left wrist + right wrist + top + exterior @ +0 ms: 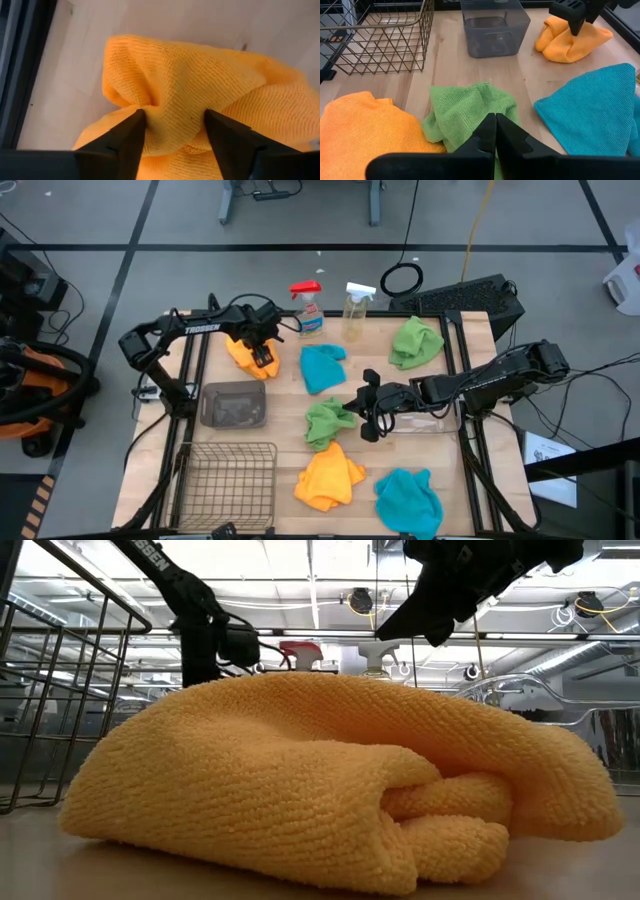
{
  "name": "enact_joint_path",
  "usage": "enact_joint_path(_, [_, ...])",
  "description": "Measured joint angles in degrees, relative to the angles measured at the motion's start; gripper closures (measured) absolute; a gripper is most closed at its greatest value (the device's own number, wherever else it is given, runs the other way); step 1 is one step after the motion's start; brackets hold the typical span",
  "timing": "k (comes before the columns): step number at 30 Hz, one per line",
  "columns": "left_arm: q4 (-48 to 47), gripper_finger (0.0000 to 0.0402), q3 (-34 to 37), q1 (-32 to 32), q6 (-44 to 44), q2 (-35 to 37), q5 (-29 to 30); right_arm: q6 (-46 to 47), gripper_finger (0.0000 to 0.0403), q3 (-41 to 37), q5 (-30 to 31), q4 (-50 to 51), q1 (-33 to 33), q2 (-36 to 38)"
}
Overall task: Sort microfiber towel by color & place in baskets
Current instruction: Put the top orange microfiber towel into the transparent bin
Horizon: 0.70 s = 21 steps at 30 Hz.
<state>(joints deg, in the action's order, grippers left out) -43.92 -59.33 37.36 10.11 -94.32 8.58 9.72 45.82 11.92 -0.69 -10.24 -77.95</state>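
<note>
Towels (pixel 330 476) litter wooden table (pixel 470 355); grey floor (pixel 180 220) surrounds.

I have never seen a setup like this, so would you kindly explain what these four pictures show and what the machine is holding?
It is a robot with two dark arms at a wooden table. One picture looks down from overhead, one looks level from the tabletop, and one comes from each wrist. The left gripper is closing on a yellow-orange towel at the table's far left. The right gripper, fingers together, sits over a green towel mid-table. More towels, two spray bottles, a grey tub and a wire basket lie around.
</note>
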Motion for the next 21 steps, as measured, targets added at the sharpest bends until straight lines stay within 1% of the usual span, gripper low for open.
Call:
enact_joint_path(3, [0.20,0.0239,0.00,0.00,-0.37,0.00,0.04,0.22,0.0403,0.00,0.00,0.00,-0.04,0.00])
enact_joint_path(6, [0.21,0.0287,0.00,0.00,-0.38,0.00,0.09,1.03,0.0403,0.00,0.00,0.01,-0.17,0.00])
enact_joint_path(11, [0.14,0.0381,0.00,0.01,-0.65,0.00,0.17,1.46,0.0403,0.00,0.02,0.02,-1.58,0.02])
enact_joint_path(13, [0.14,0.0390,0.00,0.00,-0.78,0.00,0.20,1.61,0.0403,0.00,0.02,0.02,-2.45,0.02])
enact_joint_path(17, [-0.18,0.0390,0.00,-0.25,-1.23,0.79,0.22,1.65,0.0403,0.00,0.02,-0.03,-4.33,0.02])
enact_joint_path(21, [-0.20,0.0390,0.00,-1.33,-2.34,5.03,0.24,1.81,0.0403,0.00,0.02,-0.79,-5.79,0.02])
